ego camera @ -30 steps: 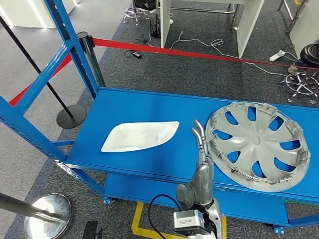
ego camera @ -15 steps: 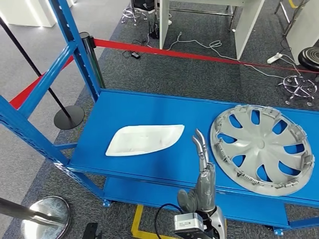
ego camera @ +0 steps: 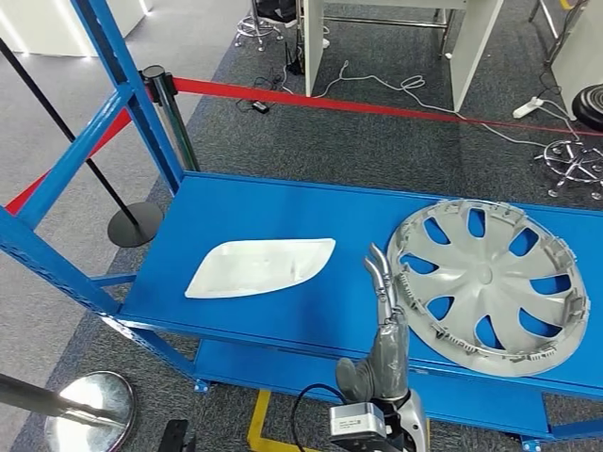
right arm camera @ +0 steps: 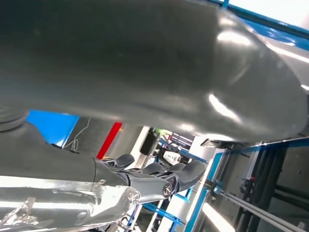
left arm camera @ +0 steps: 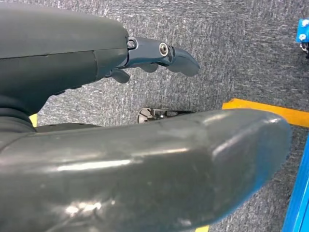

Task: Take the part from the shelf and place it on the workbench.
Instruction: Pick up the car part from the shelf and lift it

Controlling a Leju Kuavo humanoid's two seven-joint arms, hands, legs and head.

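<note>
Blue shelf [ego camera: 235, 212] holds white part [ego camera: 259, 266]; right hand [ego camera: 383, 320] empty, left hand [left arm camera: 109, 121] over carpet.

We see two parts lying flat on the blue shelf [ego camera: 241, 212]. The white part [ego camera: 259, 266] is a long, shallow, leaf-shaped shell, its pointed end toward the silver hubcap [ego camera: 488, 283], its blunter end near the shelf's front edge. The hubcap, round with curved spokes and blue showing through its openings, lies well apart from it, on the shelf's right side.
</note>
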